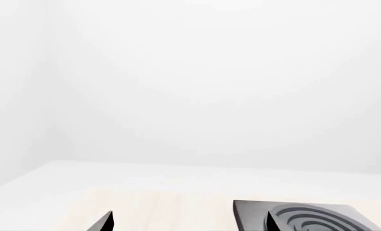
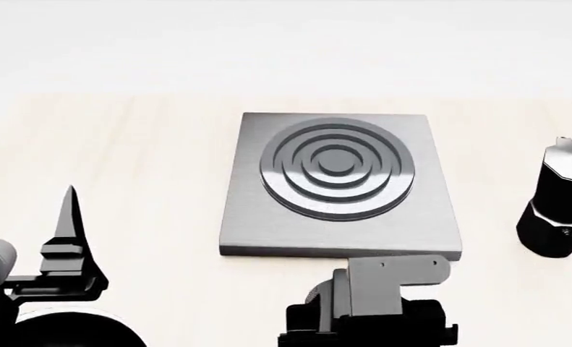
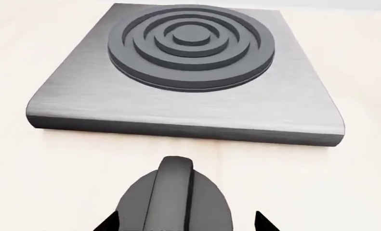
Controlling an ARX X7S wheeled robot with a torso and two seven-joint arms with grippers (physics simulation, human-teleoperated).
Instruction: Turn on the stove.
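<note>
The stove (image 2: 339,188) is a flat dark-grey metal slab with a raised ring burner, in the middle of the pale wooden table. It also shows in the right wrist view (image 3: 184,72). Its dark finned knob (image 3: 174,192) sits on the table just in front of the slab's near edge and is partly hidden by my right gripper in the head view. My right gripper (image 3: 185,224) is open, with one fingertip on each side of the knob. My left gripper (image 1: 189,224) is open and empty, held above the table left of the stove (image 1: 306,216).
A black moka pot (image 2: 560,202) stands on the table to the right of the stove. My right wrist (image 2: 392,278) covers the table in front of the slab. One left finger (image 2: 71,217) points up at the near left.
</note>
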